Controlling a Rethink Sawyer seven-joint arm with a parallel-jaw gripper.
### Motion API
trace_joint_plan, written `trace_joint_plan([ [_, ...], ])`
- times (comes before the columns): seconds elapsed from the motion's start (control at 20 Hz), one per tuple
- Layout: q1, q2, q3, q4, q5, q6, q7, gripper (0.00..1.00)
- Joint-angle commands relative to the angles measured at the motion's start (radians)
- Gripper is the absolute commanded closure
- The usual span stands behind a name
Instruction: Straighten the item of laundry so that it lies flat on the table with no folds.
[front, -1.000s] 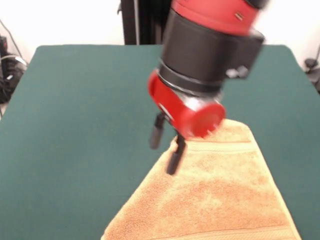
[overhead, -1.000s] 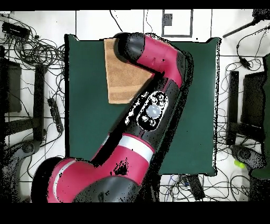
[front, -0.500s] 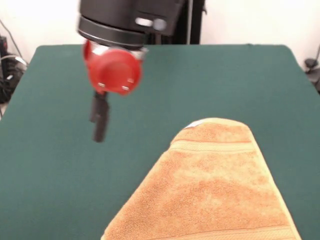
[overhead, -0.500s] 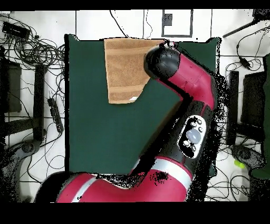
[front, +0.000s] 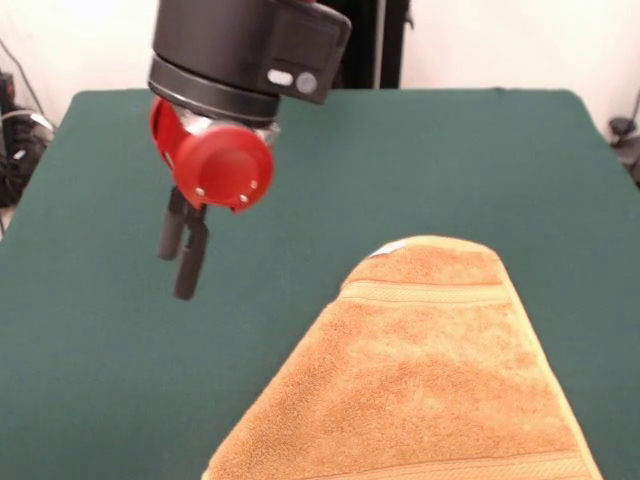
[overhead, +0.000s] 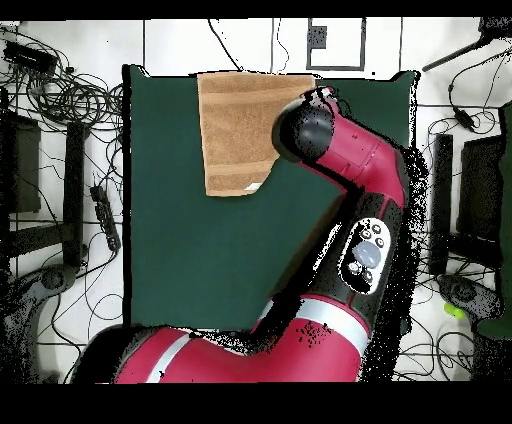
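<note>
Orange terry towel (front: 430, 380) on table (front: 420, 160), well apart from end effector (front: 178, 262).

Two cameras: one low across the tabletop, one high above it

The front camera stood at the side of the tabletop (front: 420, 160) opposite to the robot and looked toward the pedestal, low and close, so the green cloth filled almost the whole picture and its near edge was cut off. The overhead camera hung high and looked straight down, with the robot's base at the bottom; it took in the whole tabletop (overhead: 190, 260) and the floor with cables around it. Both views shared the green surface, the towel (front: 430, 390) (overhead: 240, 130) and the arm (front: 240, 50) (overhead: 350, 200), but half turned: the towel's end near the front camera lay at the top edge in the overhead view.
</note>
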Motion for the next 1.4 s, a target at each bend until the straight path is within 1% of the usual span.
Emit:
trace_joint_plan([
  [0.05,0.051,0.093,0.135,0.040,-0.041,-0.009,0.071,0.00],
  [0.2,0.073,0.146,0.082,-0.030,-0.034,0.037,0.129,0.00],
  [0.3,0.076,0.163,0.073,-0.049,-0.029,0.044,0.141,0.00],
  [0.5,0.062,0.147,0.107,-0.015,-0.036,-0.012,0.111,0.00],
  [0.6,0.050,0.144,0.131,0.001,-0.039,-0.074,0.103,0.00],
  [0.7,0.048,0.162,0.129,-0.018,-0.032,-0.091,0.112,0.00],
  [0.9,0.067,0.217,0.070,-0.098,0.001,-0.062,0.166,0.00],
  [1.25,0.071,0.270,0.016,-0.198,0.043,-0.016,0.219,0.00],
  [1.4,0.072,0.279,-0.011,-0.249,0.061,0.043,0.239,0.00],
])
